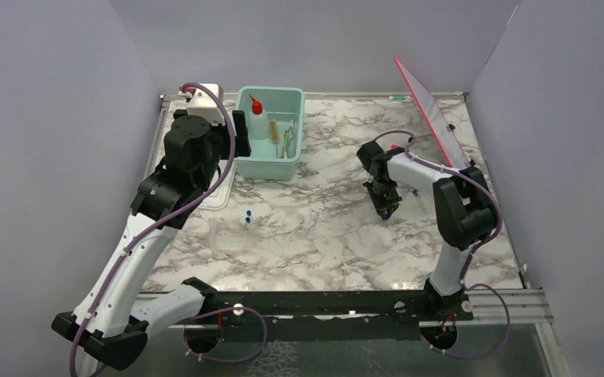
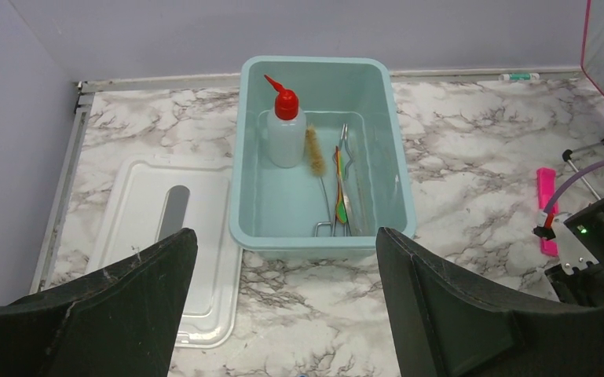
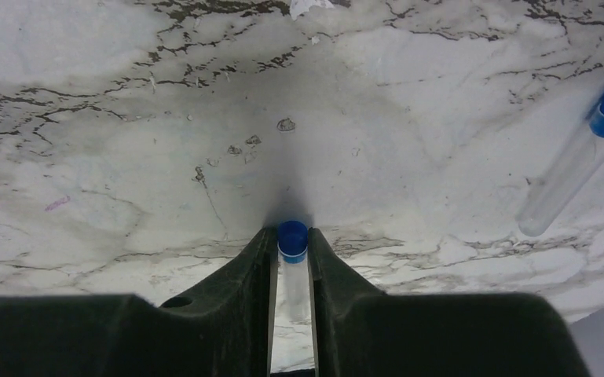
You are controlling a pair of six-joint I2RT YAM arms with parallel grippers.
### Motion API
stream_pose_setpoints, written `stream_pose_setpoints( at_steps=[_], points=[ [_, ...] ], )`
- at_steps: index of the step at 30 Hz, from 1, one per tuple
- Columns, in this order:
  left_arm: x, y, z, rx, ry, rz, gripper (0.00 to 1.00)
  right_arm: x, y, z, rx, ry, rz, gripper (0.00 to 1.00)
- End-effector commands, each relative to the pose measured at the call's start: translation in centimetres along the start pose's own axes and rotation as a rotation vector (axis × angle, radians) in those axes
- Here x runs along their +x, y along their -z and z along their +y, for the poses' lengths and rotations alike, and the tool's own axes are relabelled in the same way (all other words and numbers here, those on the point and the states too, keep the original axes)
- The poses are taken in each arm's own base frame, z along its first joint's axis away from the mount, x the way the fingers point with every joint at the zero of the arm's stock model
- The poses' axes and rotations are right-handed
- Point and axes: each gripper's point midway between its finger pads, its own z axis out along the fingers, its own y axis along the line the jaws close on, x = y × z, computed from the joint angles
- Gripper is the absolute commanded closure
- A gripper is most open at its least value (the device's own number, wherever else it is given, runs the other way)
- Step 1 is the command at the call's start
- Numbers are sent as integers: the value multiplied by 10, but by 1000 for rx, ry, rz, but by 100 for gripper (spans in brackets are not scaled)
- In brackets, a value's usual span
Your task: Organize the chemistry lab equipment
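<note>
My right gripper (image 1: 386, 207) is shut on a clear blue-capped vial (image 3: 291, 242), low over the marble table at centre right. A second vial (image 3: 572, 163) lies on the table to its right. Two more small blue-capped vials (image 1: 247, 217) lie left of centre. The squeeze bottle with the red nozzle (image 2: 286, 129) stands in the teal tub (image 2: 322, 234), beside a brush (image 2: 315, 152) and the wire tongs (image 2: 344, 161). My left gripper (image 2: 287, 314) is open and empty, just in front of the tub; it also shows in the top view (image 1: 241, 135).
The white lid (image 2: 165, 236) lies flat left of the tub. A pink-edged board (image 1: 432, 118) leans against the right wall. A flat pink strip (image 2: 547, 208) lies near the right arm. A small marker (image 2: 518, 76) lies at the table's far edge.
</note>
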Motion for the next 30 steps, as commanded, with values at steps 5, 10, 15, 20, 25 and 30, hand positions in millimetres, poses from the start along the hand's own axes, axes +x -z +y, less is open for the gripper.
stream_pose_setpoints(
  at_steps=[5, 10, 15, 20, 25, 30],
  points=[
    [-18, 6, 1, -2, -3, -46, 13, -8, -7, 24, -142, -13, 29, 89],
    [-17, 5, -1, 3, 1, -44, 13, -34, 12, 30, -174, -56, -99, 92],
    [-18, 2, -3, 9, 14, -42, 13, -74, 67, 56, -206, -47, -399, 92],
    [-33, 4, -2, -6, 28, -64, 13, -95, 131, 104, -258, 0, -699, 92],
    [-70, 13, 1, -29, 65, -130, 13, -95, 182, 147, -306, 5, -894, 93],
    [-85, 17, 3, -42, 106, -156, 13, -77, 232, 208, -435, 78, -1093, 94]
  ],
)
